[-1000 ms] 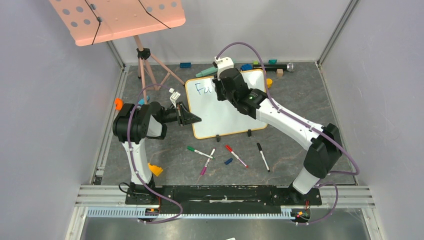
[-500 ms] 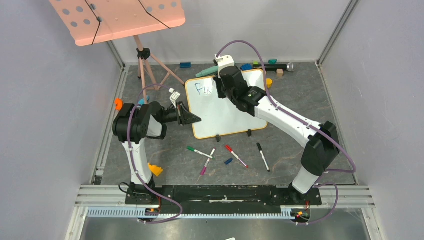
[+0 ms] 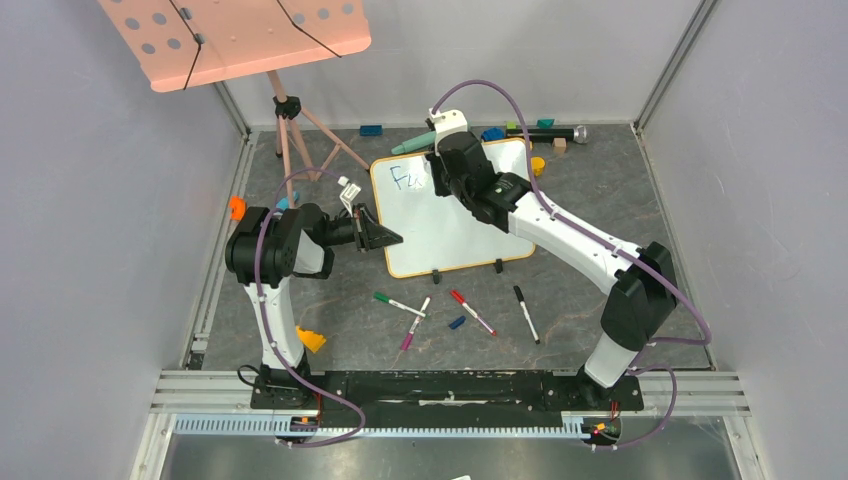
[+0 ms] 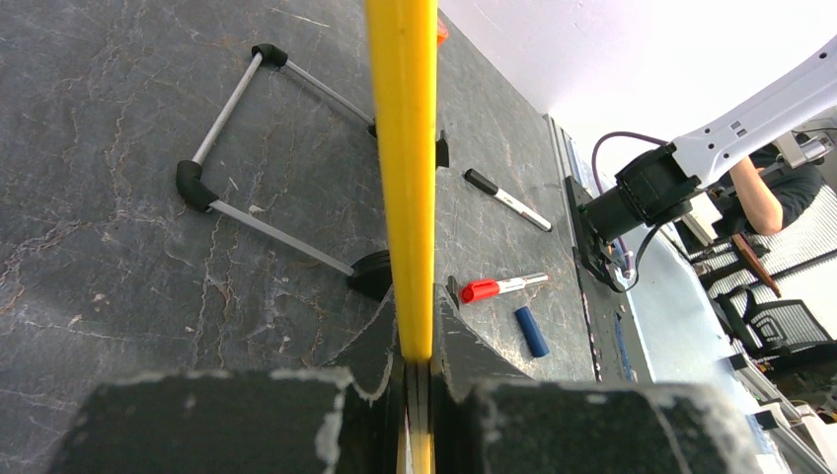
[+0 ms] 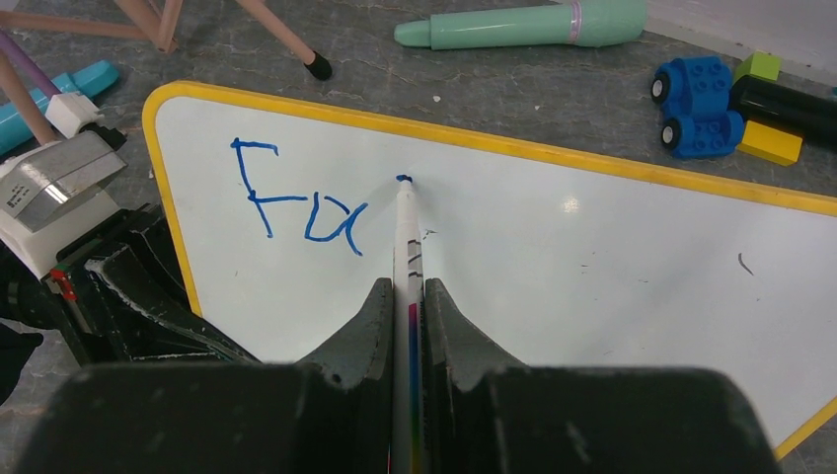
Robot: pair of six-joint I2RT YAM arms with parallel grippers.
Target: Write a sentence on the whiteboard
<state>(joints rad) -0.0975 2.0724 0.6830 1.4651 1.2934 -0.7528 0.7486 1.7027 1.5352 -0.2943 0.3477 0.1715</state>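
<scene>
The whiteboard (image 3: 455, 225) rests on the table (image 3: 600, 200), toward the middle of its far edge. The left pincer (image 4: 416, 341) is clamped on the board's yellow left rim. The right pincer (image 5: 408, 296) is clamped on a marker (image 5: 406, 222), whose tip touches the board just right of the sentence (image 5: 296, 202), so far only "Fa" in blue. The thin rim could slip from the left hold and the board slide mid-stroke. The marker could also tilt in its grip and skew the line.

The whiteboard (image 5: 592, 267) has a smooth, glossy white face inside a shiny yellow plastic-looking frame (image 5: 592, 161), and the table (image 4: 118, 286) is matt, dark grey, stone-veined.
</scene>
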